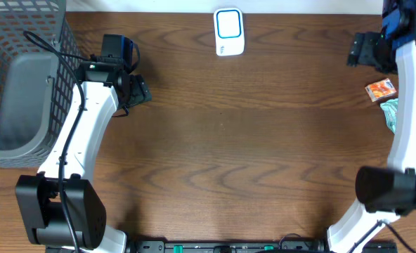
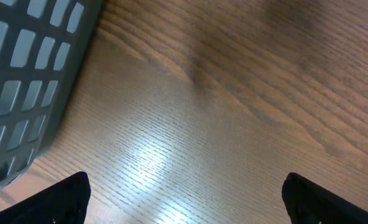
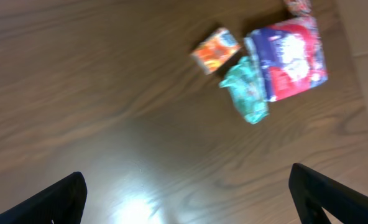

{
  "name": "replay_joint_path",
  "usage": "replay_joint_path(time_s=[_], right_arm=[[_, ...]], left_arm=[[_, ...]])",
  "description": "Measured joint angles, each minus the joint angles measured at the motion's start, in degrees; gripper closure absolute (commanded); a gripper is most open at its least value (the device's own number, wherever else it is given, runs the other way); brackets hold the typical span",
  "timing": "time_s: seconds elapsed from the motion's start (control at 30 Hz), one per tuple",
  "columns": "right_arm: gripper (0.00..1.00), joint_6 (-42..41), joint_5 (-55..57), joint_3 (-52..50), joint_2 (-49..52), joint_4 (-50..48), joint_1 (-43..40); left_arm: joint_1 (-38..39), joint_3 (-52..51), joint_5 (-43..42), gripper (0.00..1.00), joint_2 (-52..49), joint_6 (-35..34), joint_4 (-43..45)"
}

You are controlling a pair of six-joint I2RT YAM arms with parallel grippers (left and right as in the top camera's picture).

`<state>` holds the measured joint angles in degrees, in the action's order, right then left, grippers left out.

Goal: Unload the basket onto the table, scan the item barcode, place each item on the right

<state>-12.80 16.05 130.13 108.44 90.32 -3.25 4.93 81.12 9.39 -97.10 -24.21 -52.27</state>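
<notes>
A white scanner (image 1: 229, 31) with a blue-ringed window lies at the table's far edge, in the middle. Small items lie by the right edge: an orange packet (image 1: 381, 88) and a teal wrapper (image 1: 390, 112). The right wrist view shows the orange packet (image 3: 216, 50), the teal wrapper (image 3: 246, 90) and a blue, red and pink bag (image 3: 289, 57) lying together. My right gripper (image 1: 362, 50) (image 3: 187, 199) hovers open over bare wood, short of them. Beside the basket, my left gripper (image 1: 138, 90) (image 2: 185, 202) is open and holds nothing.
A grey mesh basket (image 1: 18, 77) (image 2: 22, 81) stands at the left edge, close to the left gripper. A further speckled item (image 3: 298, 6) peeks in at the top of the right wrist view.
</notes>
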Motion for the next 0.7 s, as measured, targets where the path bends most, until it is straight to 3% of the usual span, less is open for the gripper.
replay_joint_path(time_s=[0.47,0.7], right_arm=[[0.01,2.62,-3.74,-2.36,-14.03,6.56,16.94],[0.01,2.95,-3.45,-18.71,-26.67,1.62,19.67]], left_arm=[[0.0,0.0,0.0,0.02,0.0,0.02,0.02],[0.0,0.0,0.0,0.02,0.0,0.0,0.0]])
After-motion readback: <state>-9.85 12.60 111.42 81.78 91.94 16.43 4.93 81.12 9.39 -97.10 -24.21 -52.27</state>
